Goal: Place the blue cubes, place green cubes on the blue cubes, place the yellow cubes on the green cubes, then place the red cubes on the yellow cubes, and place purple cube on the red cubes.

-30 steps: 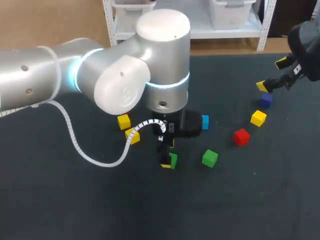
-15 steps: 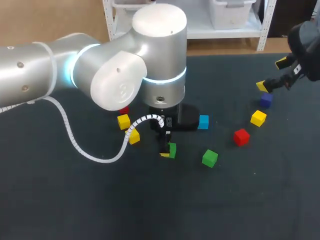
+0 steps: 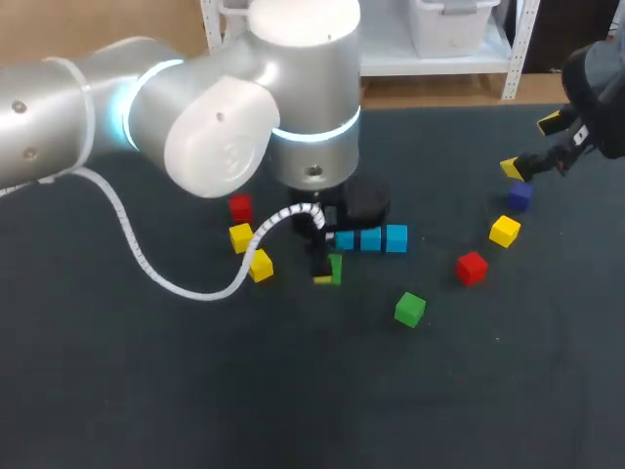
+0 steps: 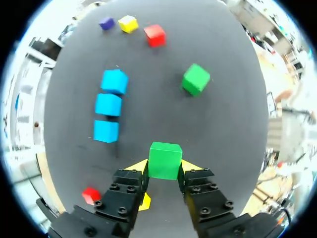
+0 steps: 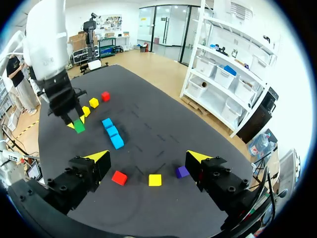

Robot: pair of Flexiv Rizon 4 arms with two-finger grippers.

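On the dark desk point(image 3: 293, 391), three blue cubes point(image 4: 109, 105) lay in a row. The left gripper point(image 4: 164, 168) pinched a green cube point(image 4: 165, 158) near them; the right gripper point(image 5: 148, 157) hung spread wide.

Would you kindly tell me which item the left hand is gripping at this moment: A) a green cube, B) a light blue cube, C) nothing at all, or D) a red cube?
A: in the left wrist view, the left hand has its yellow-tipped fingers pressed on two sides of the small green cube, while the three light blue cubes lie in a row ahead of it.
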